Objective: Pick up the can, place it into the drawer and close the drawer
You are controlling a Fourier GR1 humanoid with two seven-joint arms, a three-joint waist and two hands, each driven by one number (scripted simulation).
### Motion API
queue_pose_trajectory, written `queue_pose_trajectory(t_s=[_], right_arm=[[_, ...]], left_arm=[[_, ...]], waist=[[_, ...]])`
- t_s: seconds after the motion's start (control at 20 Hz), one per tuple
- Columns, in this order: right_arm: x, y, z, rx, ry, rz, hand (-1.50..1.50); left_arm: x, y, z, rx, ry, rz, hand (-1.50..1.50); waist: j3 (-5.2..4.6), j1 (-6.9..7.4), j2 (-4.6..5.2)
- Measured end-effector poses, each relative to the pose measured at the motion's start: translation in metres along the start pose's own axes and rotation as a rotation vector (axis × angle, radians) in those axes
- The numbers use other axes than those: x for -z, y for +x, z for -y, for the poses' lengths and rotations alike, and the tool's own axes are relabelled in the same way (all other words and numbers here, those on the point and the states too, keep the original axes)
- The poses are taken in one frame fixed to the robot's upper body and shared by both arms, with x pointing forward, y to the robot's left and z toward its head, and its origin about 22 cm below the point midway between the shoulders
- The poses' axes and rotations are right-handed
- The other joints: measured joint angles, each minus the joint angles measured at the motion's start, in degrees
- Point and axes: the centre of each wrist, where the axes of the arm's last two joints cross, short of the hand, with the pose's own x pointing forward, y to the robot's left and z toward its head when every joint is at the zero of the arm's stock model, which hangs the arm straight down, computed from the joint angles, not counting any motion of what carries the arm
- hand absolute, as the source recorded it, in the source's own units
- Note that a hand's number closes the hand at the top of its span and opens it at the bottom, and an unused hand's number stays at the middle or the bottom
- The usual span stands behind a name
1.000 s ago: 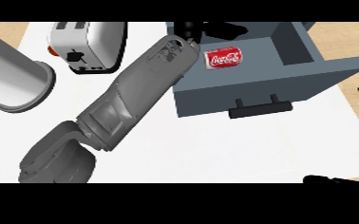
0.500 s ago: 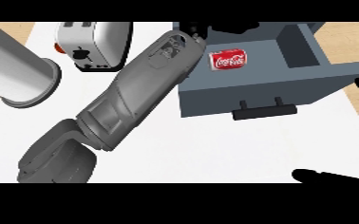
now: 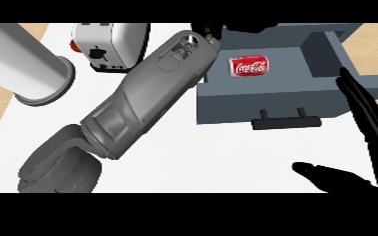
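Open passage, as we mark it: the bare counter [image 3: 221, 150] in front of the handle [image 3: 286, 121], between the left forearm [image 3: 148, 95] and the right hand [image 3: 343, 182]. The forearm lies slantwise and bars the drawer [image 3: 244, 105] from the left. Beyond it we find a toaster [image 3: 111, 45] and a cylinder [image 3: 33, 70]. Inside the drawer, room lies right of the can [image 3: 249, 66]. The right hand, fingers straight, flanks the drawer's right front corner.

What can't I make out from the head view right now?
- Left hand: head view, mostly cut off by the top edge and partly behind its forearm; open or shut unreadable.
- Right hand: head view, palm cut off by the right and lower edges.
- Drawer: head view, rear cut off at the top edge.
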Motion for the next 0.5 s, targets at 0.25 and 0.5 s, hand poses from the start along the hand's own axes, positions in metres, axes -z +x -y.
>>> queue_pose_trajectory(t_s=[0.25, 0.5], right_arm=[[0.013, -0.012, -0.026, -0.152, 0.062, -0.022, -1.5], [0.023, -0.032, -0.058, -0.283, 0.105, -0.06, -1.5]], left_arm=[[0.0, 0.006, 0.001, -0.01, -0.01, -0.001, -1.5], [0.002, 0.008, -0.006, -0.017, -0.005, -0.022, -1.5]], waist=[[-0.01, 1.81, -0.4], [-0.02, 3.18, -0.7]])
